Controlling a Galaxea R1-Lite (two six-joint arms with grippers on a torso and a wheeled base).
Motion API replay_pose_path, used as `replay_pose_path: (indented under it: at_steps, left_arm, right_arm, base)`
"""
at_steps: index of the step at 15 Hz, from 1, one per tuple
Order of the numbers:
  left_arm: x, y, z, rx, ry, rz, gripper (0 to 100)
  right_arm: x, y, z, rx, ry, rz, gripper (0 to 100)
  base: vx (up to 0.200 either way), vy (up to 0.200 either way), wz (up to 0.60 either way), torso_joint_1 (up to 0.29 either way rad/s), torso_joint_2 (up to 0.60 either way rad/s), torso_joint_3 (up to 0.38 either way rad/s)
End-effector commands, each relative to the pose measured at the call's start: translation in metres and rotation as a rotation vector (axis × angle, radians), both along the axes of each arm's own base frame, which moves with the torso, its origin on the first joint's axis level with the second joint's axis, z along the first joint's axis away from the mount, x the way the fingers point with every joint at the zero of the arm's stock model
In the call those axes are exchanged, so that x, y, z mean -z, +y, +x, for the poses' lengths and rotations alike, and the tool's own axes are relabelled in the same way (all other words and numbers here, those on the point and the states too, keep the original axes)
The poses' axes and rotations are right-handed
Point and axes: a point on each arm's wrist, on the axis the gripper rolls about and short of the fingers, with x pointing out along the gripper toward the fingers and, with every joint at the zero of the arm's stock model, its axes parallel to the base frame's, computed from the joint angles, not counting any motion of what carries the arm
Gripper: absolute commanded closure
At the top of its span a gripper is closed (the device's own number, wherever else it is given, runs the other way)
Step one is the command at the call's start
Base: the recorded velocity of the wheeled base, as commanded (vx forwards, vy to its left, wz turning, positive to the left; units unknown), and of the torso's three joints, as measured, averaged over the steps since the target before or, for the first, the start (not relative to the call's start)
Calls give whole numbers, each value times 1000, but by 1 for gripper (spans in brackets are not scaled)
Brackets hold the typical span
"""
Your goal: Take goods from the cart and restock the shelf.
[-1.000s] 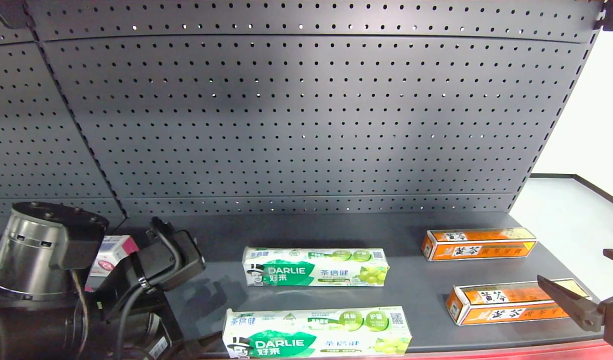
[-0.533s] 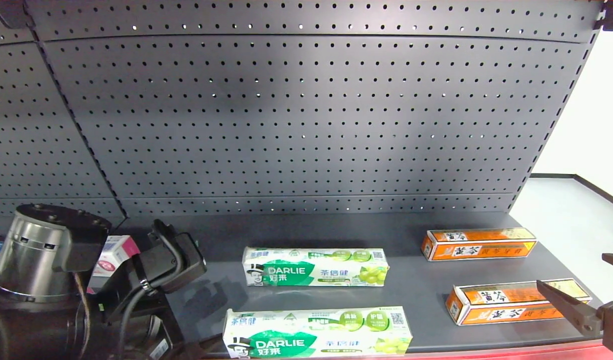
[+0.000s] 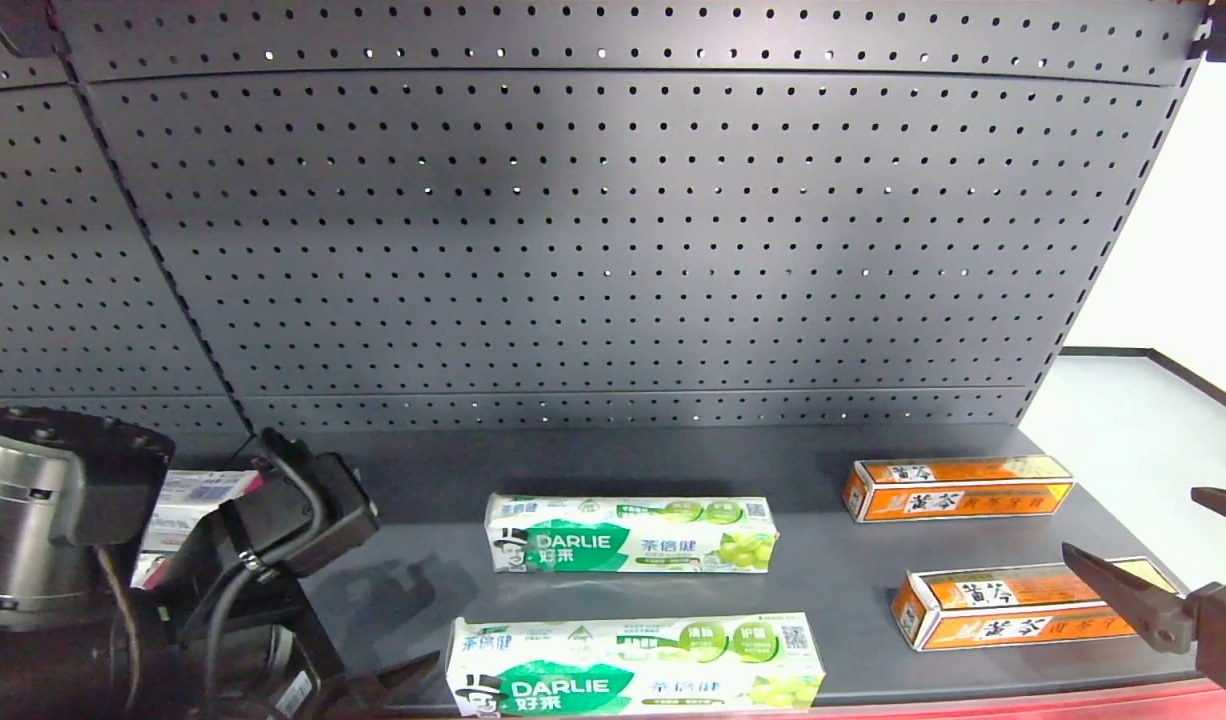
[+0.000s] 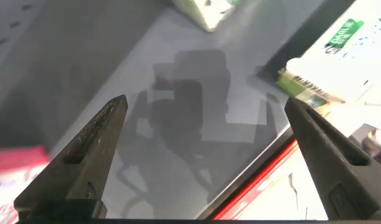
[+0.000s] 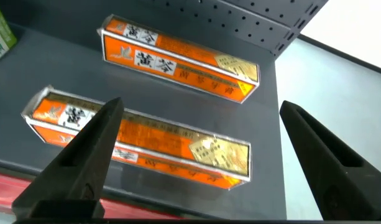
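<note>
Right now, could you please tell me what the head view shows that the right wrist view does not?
Head view adds the front green box, the whole rear green box and a pink-and-white box at far left. Right wrist view adds the gold end of the front orange box, unobstructed between the fingers of the open right hand. Both share that box, the rear orange box and the grey shelf.

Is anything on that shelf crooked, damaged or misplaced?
Nothing stands out. The rear green box, front green box, rear orange box and front orange box lie flat on the shelf, roughly parallel to its front edge, undamaged. The pink box at the left is partly hidden, so I can't judge it.
</note>
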Motion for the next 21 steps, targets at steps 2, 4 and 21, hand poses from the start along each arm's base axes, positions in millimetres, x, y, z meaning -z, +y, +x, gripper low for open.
replay_pose_path:
  at_steps: [2,4,21]
  left_arm:
    - [-20,30,-7,-149,-104,-41,0]
    - [-29,45,-17,-221,-163,-59,0]
    - [13,79,-163,-505,-571,-258,0]
  right_arm:
    - [-18,15,36,2,16,-7,0]
    - [-25,19,53,17,11,-4,0]
    - [-26,-40,-57,334,-253,54,0]
  base:
    - [0,0,0,0,0,0]
    - [0,0,0,0,0,0]
    - [0,0,0,0,0,0]
